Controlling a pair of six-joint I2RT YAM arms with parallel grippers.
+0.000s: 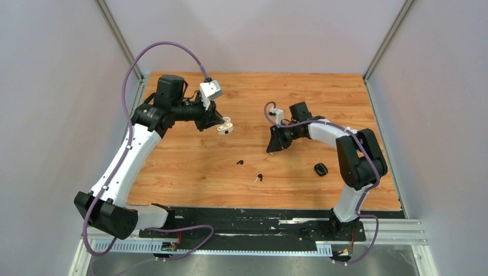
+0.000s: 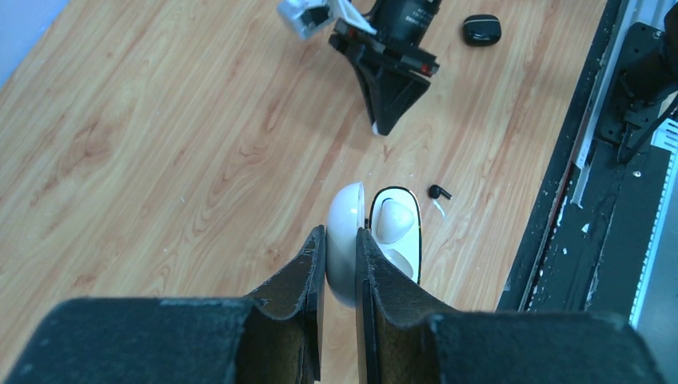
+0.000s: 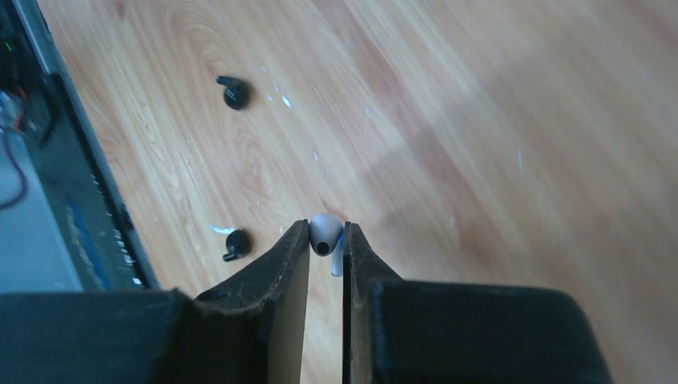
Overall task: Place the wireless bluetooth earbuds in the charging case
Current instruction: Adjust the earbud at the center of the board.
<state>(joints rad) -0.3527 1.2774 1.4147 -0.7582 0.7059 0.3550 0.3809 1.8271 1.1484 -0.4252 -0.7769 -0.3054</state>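
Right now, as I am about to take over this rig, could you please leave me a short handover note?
Left tool: shut on the open white oval charging case, held above the wooden table. A white earbud appears seated inside, though I cannot be sure.
Right tool: shut on a tiny white stemmed earbud, low near the table.
Two tiny black earbuds lie loose on the table. The small closed black case sits near the right arm.
Done: white case open, one white earbud gripped.
Left: seat the gripped earbud in the white case, then handle the black pair.
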